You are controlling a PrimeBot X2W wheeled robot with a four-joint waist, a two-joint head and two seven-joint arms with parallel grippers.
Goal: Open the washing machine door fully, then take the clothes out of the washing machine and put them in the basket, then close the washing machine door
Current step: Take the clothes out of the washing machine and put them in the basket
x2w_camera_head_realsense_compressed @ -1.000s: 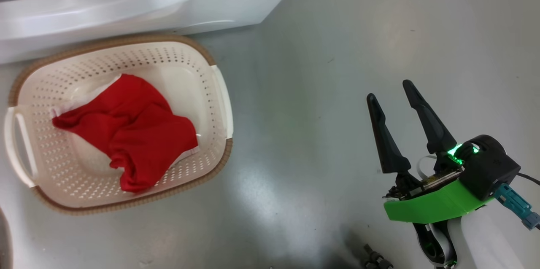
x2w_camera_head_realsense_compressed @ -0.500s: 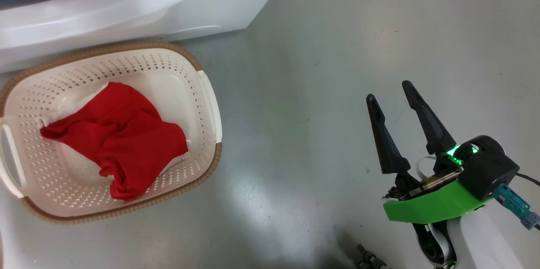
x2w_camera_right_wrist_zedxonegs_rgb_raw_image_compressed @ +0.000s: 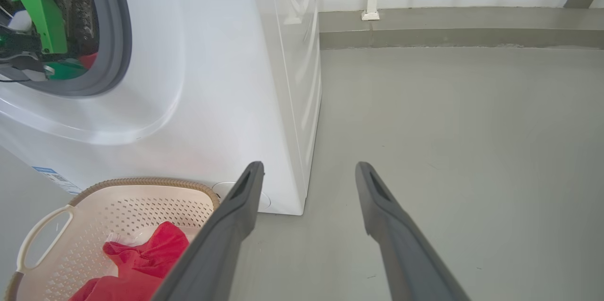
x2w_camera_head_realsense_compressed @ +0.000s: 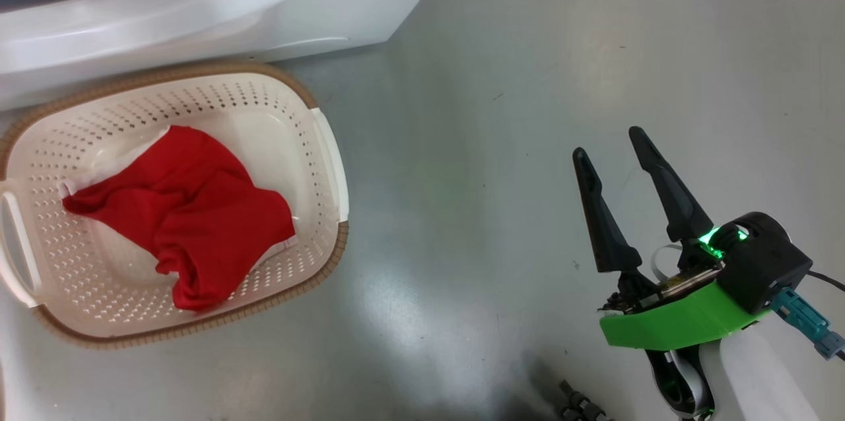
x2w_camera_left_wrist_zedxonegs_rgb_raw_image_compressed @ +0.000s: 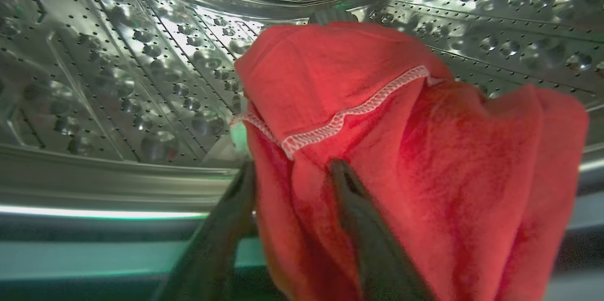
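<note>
The left gripper (x2w_camera_left_wrist_zedxonegs_rgb_raw_image_compressed: 292, 183) was closing on a red garment (x2w_camera_left_wrist_zedxonegs_rgb_raw_image_compressed: 377, 117) inside the washing machine (x2w_camera_right_wrist_zedxonegs_rgb_raw_image_compressed: 212, 79) drum (x2w_camera_left_wrist_zedxonegs_rgb_raw_image_compressed: 118, 79). The right gripper (x2w_camera_head_realsense_compressed: 608, 144) hung spread above the floor (x2w_camera_head_realsense_compressed: 495, 144) (well apart from the basket (x2w_camera_head_realsense_compressed: 218, 97)). A second red garment (x2w_camera_head_realsense_compressed: 191, 210) lay in the basket.

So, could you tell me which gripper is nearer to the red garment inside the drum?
Left. The left gripper is inside the drum, its fingers closing on the red garment; the right gripper hangs open over the floor outside the washing machine.
</note>
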